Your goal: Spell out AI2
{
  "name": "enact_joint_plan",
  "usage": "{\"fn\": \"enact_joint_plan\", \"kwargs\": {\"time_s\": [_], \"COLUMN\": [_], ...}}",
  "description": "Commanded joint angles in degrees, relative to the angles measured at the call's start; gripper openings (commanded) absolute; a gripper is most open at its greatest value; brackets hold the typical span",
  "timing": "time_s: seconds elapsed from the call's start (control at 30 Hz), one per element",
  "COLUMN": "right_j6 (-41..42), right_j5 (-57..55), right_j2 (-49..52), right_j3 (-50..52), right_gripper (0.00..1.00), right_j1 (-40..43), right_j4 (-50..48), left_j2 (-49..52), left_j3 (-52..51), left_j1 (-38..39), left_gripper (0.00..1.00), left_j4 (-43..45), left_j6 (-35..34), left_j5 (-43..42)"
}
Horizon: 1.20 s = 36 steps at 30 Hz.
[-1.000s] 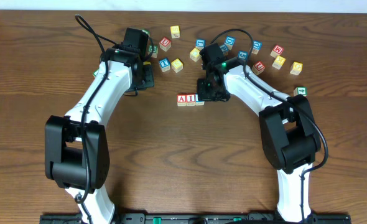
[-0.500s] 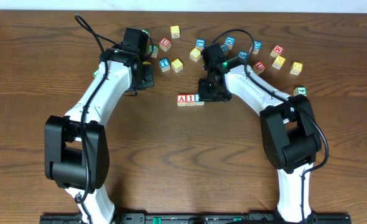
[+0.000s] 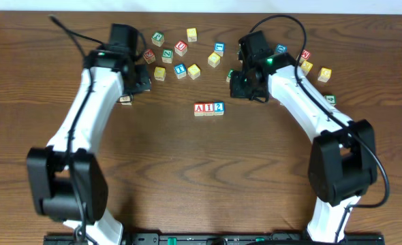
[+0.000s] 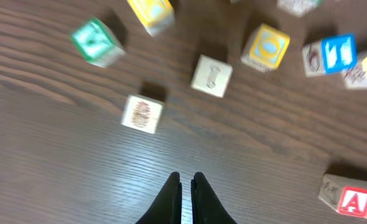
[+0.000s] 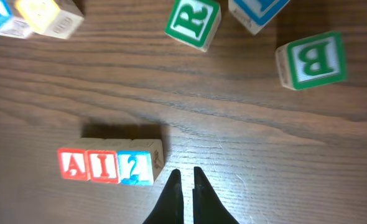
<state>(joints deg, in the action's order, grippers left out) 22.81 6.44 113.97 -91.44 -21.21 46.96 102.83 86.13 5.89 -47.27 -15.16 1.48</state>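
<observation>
Three blocks stand touching in a row at the table's middle: a red A (image 3: 199,108), a red I (image 3: 209,108) and a blue 2 (image 3: 219,107). The right wrist view shows them as A (image 5: 73,164), I (image 5: 102,166), 2 (image 5: 134,168). My right gripper (image 3: 244,87) (image 5: 185,173) is shut and empty, just right of the 2 block and not touching it. My left gripper (image 3: 140,82) (image 4: 185,179) is shut and empty, well left of the row. The A block (image 4: 351,200) shows at the lower right edge of the left wrist view.
Several loose letter blocks lie scattered along the far side (image 3: 191,34). A pale block (image 3: 125,99) (image 4: 142,114) sits near my left gripper. A green R block (image 5: 193,22) and a green B block (image 5: 311,59) lie beyond my right gripper.
My right gripper has drawn back up and to the right from the row, uncovering the 2 block. My left arm has swung to the left, away from the row.
</observation>
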Motion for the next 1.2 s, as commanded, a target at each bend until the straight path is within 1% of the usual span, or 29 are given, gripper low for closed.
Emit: {"fn": "enact_joint_plan", "kwargs": {"time_s": [0.0,0.17,0.27,0.3,0.33,0.37,0.4,0.43,0.5,0.53,0.57,0.6,0.67,0.7,0.73,1.17], "right_j6": [-1.8,-2.3,-2.8,-3.1,-3.2,-3.2,-3.2,-3.2,-3.2,-3.2,-3.2,-3.2,-3.2,-3.2,-3.2,-3.2], "right_j5": [-0.5,-1.9,-4.0,-4.7,-5.1,-5.8,-6.3,-6.7,-8.0,-8.6,-9.3,-10.1,-11.5,-12.2,-12.9,-14.0], "right_j2": [-3.2,-5.4,-6.6,-7.1,-7.7,-8.2,-8.9,-9.6,-11.2,-12.0,-12.9,-14.2,-15.9,-16.6,-17.3,-18.7], "right_j3": [-1.1,-1.1,-1.1,-1.1,-1.1,-1.1,-1.1,-1.1,-1.1,-1.1,-1.1,-1.1,-1.1,-1.1,-1.1,-1.1], "right_gripper": [0.02,0.05,0.07,0.09,0.12,0.18,0.24,0.33,0.53,0.61,0.67,0.78,0.92,0.95,0.99,0.99], "right_j1": [1.1,2.0,2.4,2.5,2.6,2.8,3.0,3.2,3.7,4.1,4.4,5.0,5.9,6.3,6.7,8.9], "right_j4": [0.5,1.3,2.5,2.8,3.0,3.3,3.5,3.6,3.9,4.1,4.4,4.8,5.4,5.7,6.1,6.6], "left_j2": [-4.1,-7.0,-7.7,-7.8,-7.8,-7.8,-7.8,-7.8,-8.2,-8.5,-8.7,-9.1,-9.4,-9.4,-9.3,-9.2], "left_j3": [2.3,2.3,2.3,2.3,2.3,2.3,2.3,2.3,2.3,2.3,2.3,2.3,2.3,2.3,2.2,2.2], "left_j1": [-2.1,-4.3,-5.1,-5.2,-5.3,-5.3,-5.4,-5.4,-5.4,-5.4,-5.4,-5.4,-5.4,-5.4,-5.4,-5.3], "left_gripper": [0.08,0.09,0.31,0.34,0.41,0.5,0.56,0.61,0.69,0.77,0.83,0.88,0.92,0.96,0.97,0.98], "left_j4": [-0.3,-0.3,-0.9,-1.2,-1.6,-1.8,-2.0,-2.2,-2.3,-2.2,-2.2,-2.1,-2.0,-2.0,-2.1,-2.6], "left_j6": [0.5,0.5,0.5,0.5,0.6,1.4,2.6,3.6,5.4,6.0,6.4,6.6,6.6,6.6,6.6,6.6], "left_j5": [0.1,0.1,0.2,0.6,1.1,1.2,1.2,1.2,1.2,1.2,1.2,1.2,1.2,1.2,1.2,1.2]}}
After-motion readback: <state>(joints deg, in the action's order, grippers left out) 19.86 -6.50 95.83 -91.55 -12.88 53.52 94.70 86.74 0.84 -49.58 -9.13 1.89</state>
